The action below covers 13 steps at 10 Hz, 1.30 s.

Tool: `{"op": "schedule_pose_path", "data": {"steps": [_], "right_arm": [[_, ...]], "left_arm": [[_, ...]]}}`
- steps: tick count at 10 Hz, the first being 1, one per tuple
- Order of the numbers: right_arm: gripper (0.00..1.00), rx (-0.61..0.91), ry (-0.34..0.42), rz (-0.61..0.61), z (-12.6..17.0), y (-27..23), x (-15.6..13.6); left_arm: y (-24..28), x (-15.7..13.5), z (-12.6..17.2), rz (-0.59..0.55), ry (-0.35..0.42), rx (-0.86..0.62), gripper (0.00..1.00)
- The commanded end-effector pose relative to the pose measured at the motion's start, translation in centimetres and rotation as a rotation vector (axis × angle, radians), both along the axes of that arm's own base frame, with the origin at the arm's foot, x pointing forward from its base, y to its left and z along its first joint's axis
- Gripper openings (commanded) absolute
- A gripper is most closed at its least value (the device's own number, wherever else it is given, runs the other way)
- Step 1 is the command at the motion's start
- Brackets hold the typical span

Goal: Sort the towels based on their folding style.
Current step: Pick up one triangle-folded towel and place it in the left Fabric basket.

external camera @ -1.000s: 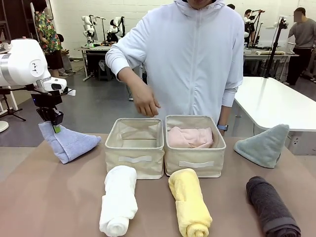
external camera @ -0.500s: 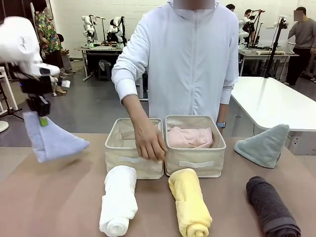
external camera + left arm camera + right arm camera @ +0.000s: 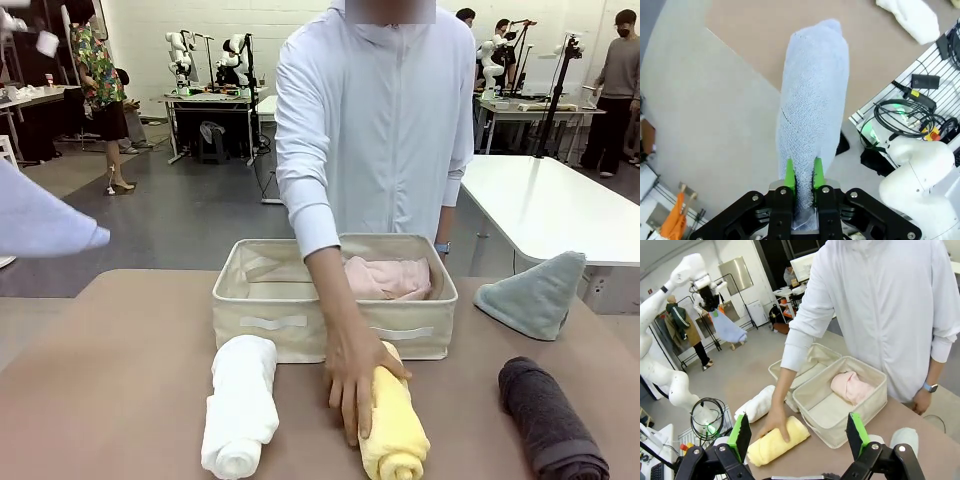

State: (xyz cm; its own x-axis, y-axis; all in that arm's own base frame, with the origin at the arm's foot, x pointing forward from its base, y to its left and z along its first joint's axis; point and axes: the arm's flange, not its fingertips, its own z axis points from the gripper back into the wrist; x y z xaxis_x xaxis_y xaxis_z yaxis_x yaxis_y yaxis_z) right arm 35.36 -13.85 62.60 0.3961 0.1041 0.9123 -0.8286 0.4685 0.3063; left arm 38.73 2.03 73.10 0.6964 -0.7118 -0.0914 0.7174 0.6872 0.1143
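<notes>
Up close, the right gripper (image 3: 798, 434) hangs with its jaws spread wide and nothing between them. On the table's (image 3: 120, 400) front row lie the white roll (image 3: 240, 405), the yellow roll (image 3: 398, 432) and the dark grey roll (image 3: 550, 420). The person's hand (image 3: 352, 385) lies flat on the yellow roll, the arm stretched down across the two baskets (image 3: 262, 322). The pink roll (image 3: 390, 278) lies in the right basket, and the grey-green cone (image 3: 535, 295) sits on the table at the right. High at the left, the left gripper (image 3: 804, 172) pinches the lavender-blue cone (image 3: 812, 100), lifted clear of the table.
</notes>
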Motion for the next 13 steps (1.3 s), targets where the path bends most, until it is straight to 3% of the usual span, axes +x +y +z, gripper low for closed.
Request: {"op": "schedule_pose_path", "data": {"steps": [1, 2, 5, 6, 8, 10, 11, 12, 13], "right_arm": [[1.00, 0.024, -0.028, 0.006, 0.1, 0.0, 0.2], [1.00, 0.024, -0.028, 0.006, 0.1, 0.0, 0.2], [1.00, 0.024, -0.028, 0.006, 0.1, 0.0, 0.2], [1.00, 0.024, -0.028, 0.006, 0.1, 0.0, 0.2], [1.00, 0.024, -0.028, 0.006, 0.1, 0.0, 0.2], [1.00, 0.024, -0.028, 0.006, 0.1, 0.0, 0.2], [1.00, 0.024, -0.028, 0.006, 0.1, 0.0, 0.2], [1.00, 0.024, -0.028, 0.006, 0.1, 0.0, 0.2], [1.00, 0.024, -0.028, 0.006, 0.1, 0.0, 0.2]], "left_arm": [[1.0, 0.2, -1.0, -0.046, -0.091, -0.142, 0.05], [0.0, 0.0, 0.0, 0.000, 0.000, 0.000, 0.05], [0.0, 0.0, 0.0, 0.000, 0.000, 0.000, 0.05], [0.2, 0.0, 0.0, -0.014, -0.015, -0.028, 0.15], [-9.0, -0.5, 0.8, -0.373, -0.070, 0.083, 0.15], [-17.8, 0.2, 0.1, -0.536, -0.034, 0.226, 0.15], [-18.4, 0.5, -0.5, -0.521, -0.005, 0.264, 0.15], [-15.3, -0.6, 0.2, -0.494, 0.053, 0.260, 0.15], [-9.4, -4.4, 2.0, -0.481, 0.020, 0.207, 0.15]]}}
